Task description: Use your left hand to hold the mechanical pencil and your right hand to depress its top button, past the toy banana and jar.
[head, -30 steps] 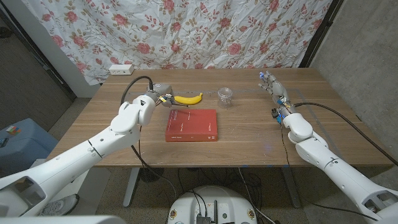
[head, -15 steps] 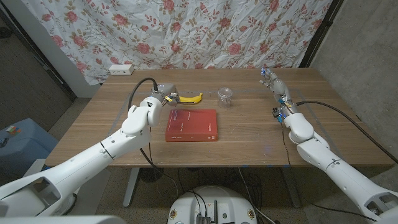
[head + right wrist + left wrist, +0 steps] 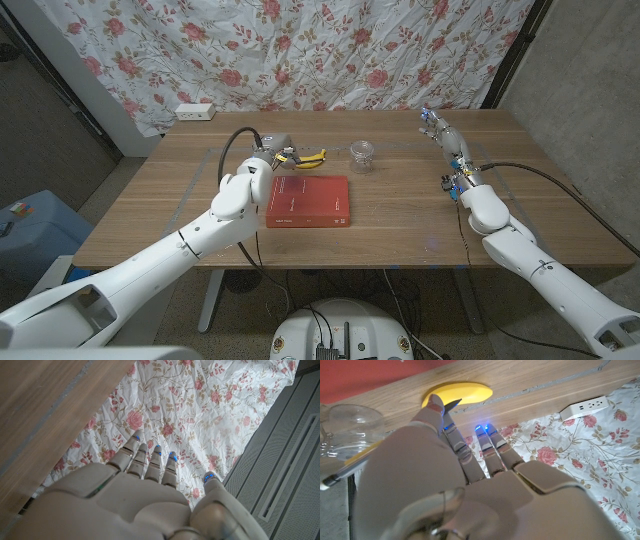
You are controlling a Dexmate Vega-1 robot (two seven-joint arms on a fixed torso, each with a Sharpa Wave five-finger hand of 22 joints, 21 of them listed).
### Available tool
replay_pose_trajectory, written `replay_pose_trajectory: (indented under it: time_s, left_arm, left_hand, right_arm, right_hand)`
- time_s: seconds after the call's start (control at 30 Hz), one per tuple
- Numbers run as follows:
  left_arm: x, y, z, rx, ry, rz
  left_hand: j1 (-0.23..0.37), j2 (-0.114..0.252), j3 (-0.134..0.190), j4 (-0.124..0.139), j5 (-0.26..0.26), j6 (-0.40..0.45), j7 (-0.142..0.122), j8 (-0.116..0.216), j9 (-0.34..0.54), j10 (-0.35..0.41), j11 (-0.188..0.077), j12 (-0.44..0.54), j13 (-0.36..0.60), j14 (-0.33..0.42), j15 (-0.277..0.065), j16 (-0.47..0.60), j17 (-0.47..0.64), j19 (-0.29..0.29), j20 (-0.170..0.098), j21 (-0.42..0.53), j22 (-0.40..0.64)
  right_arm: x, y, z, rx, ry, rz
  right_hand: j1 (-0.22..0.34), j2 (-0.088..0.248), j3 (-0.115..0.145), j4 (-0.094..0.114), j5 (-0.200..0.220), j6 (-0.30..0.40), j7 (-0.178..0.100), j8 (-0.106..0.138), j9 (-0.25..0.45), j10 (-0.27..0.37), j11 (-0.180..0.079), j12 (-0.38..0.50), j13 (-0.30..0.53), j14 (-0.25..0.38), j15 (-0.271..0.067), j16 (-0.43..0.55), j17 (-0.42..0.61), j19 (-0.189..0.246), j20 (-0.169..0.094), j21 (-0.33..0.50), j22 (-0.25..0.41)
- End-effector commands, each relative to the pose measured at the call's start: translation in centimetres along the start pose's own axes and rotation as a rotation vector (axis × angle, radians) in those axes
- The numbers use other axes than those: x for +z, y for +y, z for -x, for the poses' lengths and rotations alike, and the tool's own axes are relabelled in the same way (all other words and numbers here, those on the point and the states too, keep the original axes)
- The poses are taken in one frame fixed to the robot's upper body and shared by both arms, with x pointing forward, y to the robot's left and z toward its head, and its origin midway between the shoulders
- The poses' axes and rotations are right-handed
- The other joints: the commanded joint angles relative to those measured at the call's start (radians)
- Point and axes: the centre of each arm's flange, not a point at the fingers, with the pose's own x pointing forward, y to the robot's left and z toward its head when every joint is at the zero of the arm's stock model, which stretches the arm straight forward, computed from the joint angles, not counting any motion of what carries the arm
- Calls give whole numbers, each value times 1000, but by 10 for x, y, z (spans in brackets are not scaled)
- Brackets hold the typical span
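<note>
Holding in the closed left hand (image 3: 281, 153), over the toy banana (image 3: 312, 157), the mechanical pencil (image 3: 350, 464), a slim yellow barrel with dark tip, right hand (image 3: 443, 139) open, waiting.

Wooden bench (image 3: 400, 215) before a flowered curtain (image 3: 300, 50). Left hand (image 3: 281, 152) far out over the bench, at the near end of the toy banana (image 3: 312, 158), partly covering it. Glass jar (image 3: 362, 155) just right of the banana. Red book (image 3: 308, 200) flat, nearer than both. Right hand (image 3: 444, 139) raised near the far right edge, fingers extended. White power strip (image 3: 195, 112) at the far left corner.
</note>
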Motion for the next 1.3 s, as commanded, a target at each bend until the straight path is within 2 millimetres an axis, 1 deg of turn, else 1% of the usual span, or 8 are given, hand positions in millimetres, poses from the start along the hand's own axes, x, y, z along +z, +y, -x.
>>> replay_pose_trajectory:
  time_s: [0.03,0.27,0.5,0.6,0.63,0.77,1.2,1.3]
  left_arm:
    - [18,-5,6,0,15,104]
    - [25,-7,11,-6,19,164]
    - [33,-10,14,-8,32,225]
    - [35,-13,14,-7,25,245]
    - [36,-14,14,-10,22,251]
    - [41,-16,14,-15,22,282]
    - [51,-22,15,-32,32,381]
    - [53,-23,14,-48,19,388]
  left_hand:
    - [4,9,-4,-2,4,0,1,2,6,12,-2,3,2,12,-175,7,4,10,-85,4,3]
    - [4,9,-6,-2,4,-3,1,0,6,14,-3,2,2,12,-174,6,4,11,-80,4,3]
    - [3,11,-10,0,4,-4,2,-1,8,12,-3,0,2,16,-172,6,4,24,-95,9,5]
    - [3,12,-11,0,4,-5,4,-2,8,12,-4,-1,2,17,-172,6,4,24,-93,9,5]
    - [3,12,-11,0,4,-4,3,-1,8,12,-4,-1,2,17,-172,6,4,25,-93,9,5]
    - [4,12,-12,0,5,-4,2,-1,8,12,-4,-1,3,17,-172,5,4,27,-93,11,6]
    - [3,13,-16,0,5,-4,0,-2,9,14,-4,-2,3,17,-171,4,3,26,-87,11,7]
    - [3,14,-17,0,5,-3,2,-2,10,14,-4,-2,3,18,-172,4,3,23,-86,9,7]
  right_arm:
    - [7,3,8,14,-43,38]
    - [8,2,14,33,-63,104]
    - [11,2,19,28,-75,156]
    - [12,3,20,36,-87,186]
    - [13,2,20,45,-94,201]
    - [16,2,19,74,-100,275]
    - [18,1,23,102,-161,372]
    - [18,1,23,104,-174,386]
  right_hand:
    - [1,6,4,-6,-6,-20,-19,-3,4,-4,9,-2,3,-16,12,4,5,-17,8,-3,3]
    - [-1,3,3,-14,-7,-87,-64,-13,4,-13,35,-2,4,-25,7,5,11,-24,12,-1,3]
    - [0,-5,2,-26,-8,-168,-73,-17,4,-17,39,-1,5,-26,9,6,11,-24,16,2,3]
    - [-4,-11,-2,-31,-8,-218,-74,-16,4,-15,41,1,6,-14,14,12,13,-4,36,9,4]
    - [-6,-14,-3,-35,-8,-236,-74,-11,5,-12,41,3,7,-8,12,15,14,14,57,15,5]
    - [-10,-24,-8,-39,-9,-258,-74,-10,5,-3,43,7,8,3,12,20,16,29,73,18,5]
    - [-23,-39,-18,-48,-5,-275,-74,5,8,-11,75,5,10,0,37,19,20,21,76,10,6]
    - [-24,-39,-19,-52,-3,-264,-74,10,9,-35,95,-2,10,-9,65,15,20,22,79,9,6]
